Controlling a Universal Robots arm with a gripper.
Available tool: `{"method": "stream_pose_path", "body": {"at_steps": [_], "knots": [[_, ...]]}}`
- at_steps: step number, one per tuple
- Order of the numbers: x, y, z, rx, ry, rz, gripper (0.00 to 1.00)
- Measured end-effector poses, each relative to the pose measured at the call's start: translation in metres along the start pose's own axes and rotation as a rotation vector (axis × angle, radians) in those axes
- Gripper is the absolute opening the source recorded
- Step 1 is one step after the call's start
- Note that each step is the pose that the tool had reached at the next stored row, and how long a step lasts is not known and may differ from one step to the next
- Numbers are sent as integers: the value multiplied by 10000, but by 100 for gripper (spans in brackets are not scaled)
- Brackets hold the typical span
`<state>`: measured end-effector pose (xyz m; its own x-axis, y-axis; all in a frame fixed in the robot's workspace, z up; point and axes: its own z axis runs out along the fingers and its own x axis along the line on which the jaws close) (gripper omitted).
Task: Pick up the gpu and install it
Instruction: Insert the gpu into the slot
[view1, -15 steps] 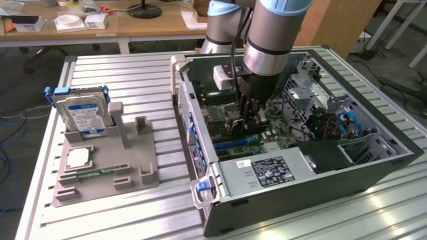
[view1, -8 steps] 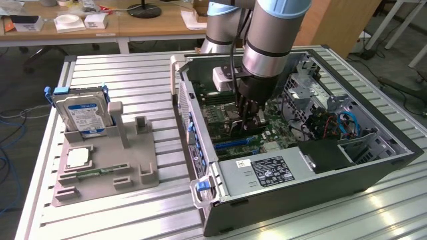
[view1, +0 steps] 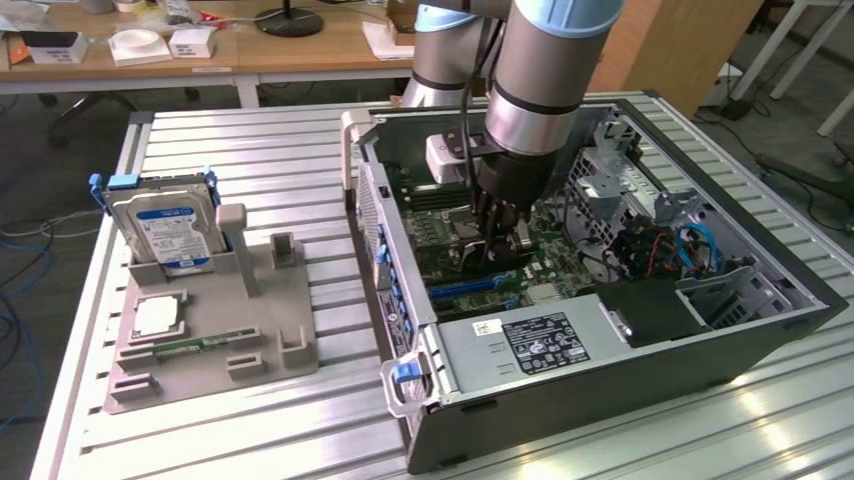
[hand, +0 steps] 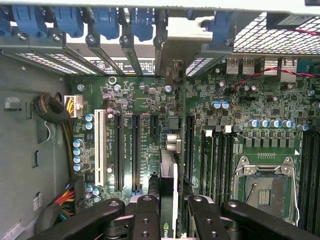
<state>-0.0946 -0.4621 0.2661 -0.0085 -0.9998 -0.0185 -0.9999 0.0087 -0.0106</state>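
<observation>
My gripper (view1: 499, 238) reaches down into the open computer case (view1: 747, 330), over the green motherboard (view1: 461, 250). It is shut on the gpu (hand: 169, 185), which the wrist view shows edge-on between the black fingers (hand: 147, 212). The card stands on edge over the motherboard (hand: 145, 100), in line with the black expansion slots (hand: 135, 150). Its silvery bracket (hand: 172, 50) sits at the case's rear slot openings. In the exterior view the fingers hide most of the card. Whether the card is seated in a slot I cannot tell.
A grey fixture (view1: 274, 345) on the exterior view's left holds an upright silver hard drive (view1: 163, 228), a processor (view1: 158, 315) and a memory stick (view1: 200, 344). Inside the case are the power supply (view1: 534, 345), blue cables (view1: 701, 250), blue slot latches (hand: 105, 20) and the empty processor socket (hand: 265, 187).
</observation>
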Motion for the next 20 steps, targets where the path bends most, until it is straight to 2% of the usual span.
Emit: {"method": "stream_pose_path", "body": {"at_steps": [6,20], "knots": [[0,-31,6,-5,-1,-1,27],[1,-15,48,-47,-1,1,27]]}}
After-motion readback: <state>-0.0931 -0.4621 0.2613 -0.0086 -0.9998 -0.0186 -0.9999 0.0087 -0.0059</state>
